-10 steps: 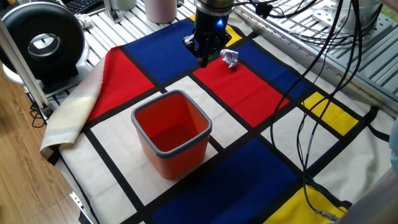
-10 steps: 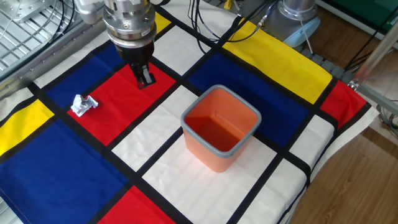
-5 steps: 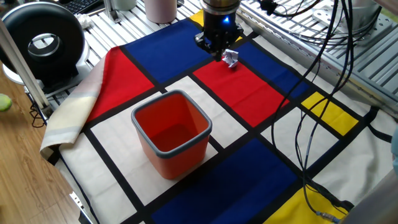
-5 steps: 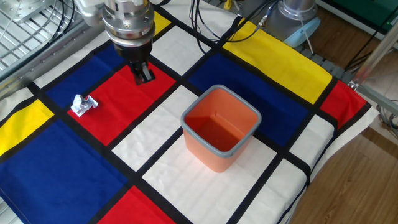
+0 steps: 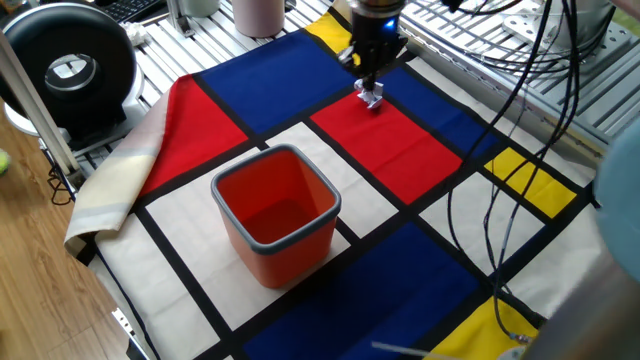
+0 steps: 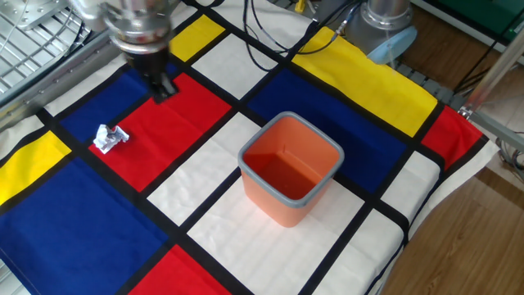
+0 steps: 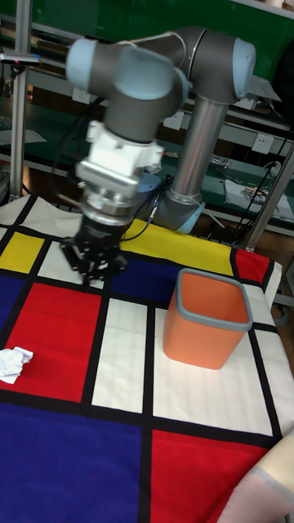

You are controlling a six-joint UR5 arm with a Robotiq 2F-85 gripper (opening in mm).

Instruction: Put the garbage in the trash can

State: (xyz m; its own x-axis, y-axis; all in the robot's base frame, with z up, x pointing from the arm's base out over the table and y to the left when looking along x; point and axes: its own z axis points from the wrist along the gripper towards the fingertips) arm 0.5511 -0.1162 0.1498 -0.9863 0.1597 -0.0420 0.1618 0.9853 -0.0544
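Observation:
The garbage (image 5: 372, 97) (image 6: 109, 138) (image 7: 14, 364) is a small crumpled white wad lying on a red panel of the checked cloth, near its edge. My gripper (image 5: 368, 72) (image 6: 162, 87) (image 7: 91, 268) hangs over the same red panel, blurred by motion, with its fingers together and nothing in them. In the other fixed view it stands well apart from the wad, up and to the right of it. The trash can (image 5: 275, 212) (image 6: 289, 169) (image 7: 208, 319) is an orange-red bin with a grey rim, upright on a white panel and empty inside.
A pale pink cup (image 5: 258, 14) and a black round device (image 5: 68, 62) stand beyond the cloth on the slatted frame. Black cables (image 5: 520, 90) hang over the cloth's right side. The cloth's left corner (image 5: 110, 190) is folded over. The arm's base (image 7: 181, 208) stands behind the bin.
The gripper has travelled across the red panel toward the side where the wad lies. The wad and the bin have not moved.

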